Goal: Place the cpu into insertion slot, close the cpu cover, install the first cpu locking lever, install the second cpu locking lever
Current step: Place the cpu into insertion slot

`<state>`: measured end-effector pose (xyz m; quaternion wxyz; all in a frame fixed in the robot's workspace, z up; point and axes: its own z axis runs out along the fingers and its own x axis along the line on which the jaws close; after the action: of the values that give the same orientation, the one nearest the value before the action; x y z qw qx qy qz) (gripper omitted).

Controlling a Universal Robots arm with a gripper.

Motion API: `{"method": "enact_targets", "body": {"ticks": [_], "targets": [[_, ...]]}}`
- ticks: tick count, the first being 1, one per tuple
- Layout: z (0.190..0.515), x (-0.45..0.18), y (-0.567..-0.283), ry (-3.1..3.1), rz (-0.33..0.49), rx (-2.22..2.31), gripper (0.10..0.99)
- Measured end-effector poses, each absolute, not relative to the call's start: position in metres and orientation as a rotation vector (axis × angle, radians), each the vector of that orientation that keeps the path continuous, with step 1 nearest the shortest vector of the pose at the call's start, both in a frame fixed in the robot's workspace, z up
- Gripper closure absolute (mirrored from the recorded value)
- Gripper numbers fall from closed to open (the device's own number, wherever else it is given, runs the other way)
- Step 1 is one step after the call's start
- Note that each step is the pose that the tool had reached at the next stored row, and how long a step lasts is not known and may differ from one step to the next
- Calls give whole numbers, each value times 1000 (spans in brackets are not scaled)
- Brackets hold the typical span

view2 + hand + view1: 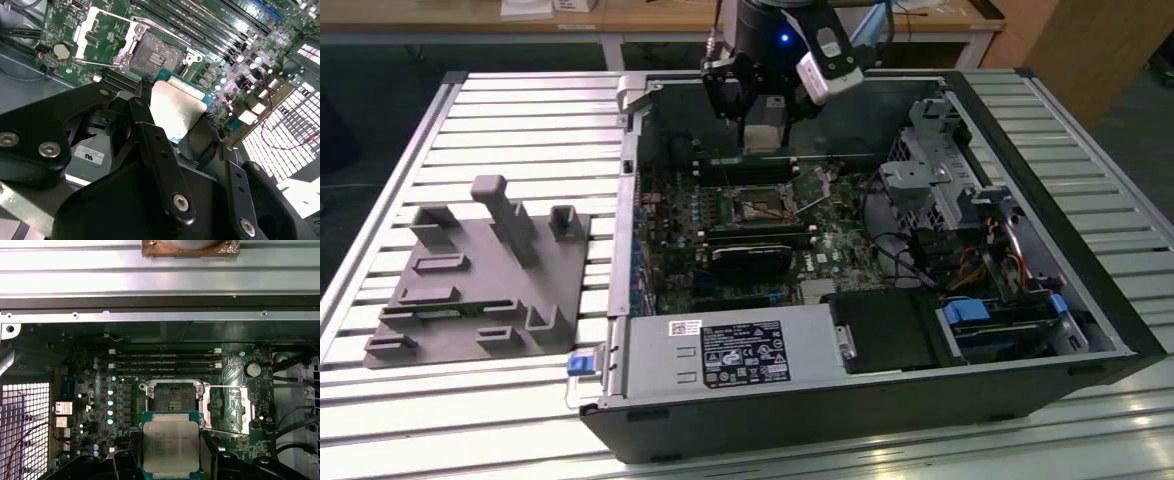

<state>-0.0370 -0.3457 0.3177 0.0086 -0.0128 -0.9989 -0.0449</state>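
Open computer case (1041, 215) on the slatted metal counter (520, 120), as I see it from the remote station. My arm's pincer (758, 120) hangs inside the case, over the far part of the motherboard (670, 215). In both wrist views its black fingers (150, 145) are pressed against opposite edges of the cpu (170, 446), pinching it with the silver-grey top facing the first wrist view. The cpu is held in the air above the board, near the insertion slot (172, 402) and not seated in it; the slot's dark centre is bare. The cpu cover (230, 407) is swung open, lying flat beside the slot. Long memory slots (165, 362) run along the slot's other side. A labelled power-supply box (734, 352) sits at the case's near edge; a grey moulded fixture (474, 285) lies on the counter toward the exterior view's left.
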Motion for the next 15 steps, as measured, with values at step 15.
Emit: {"method": "enact_targets", "body": {"ticks": [15], "targets": [[301,-37,-346,-3121,-140,-40,545]]}}
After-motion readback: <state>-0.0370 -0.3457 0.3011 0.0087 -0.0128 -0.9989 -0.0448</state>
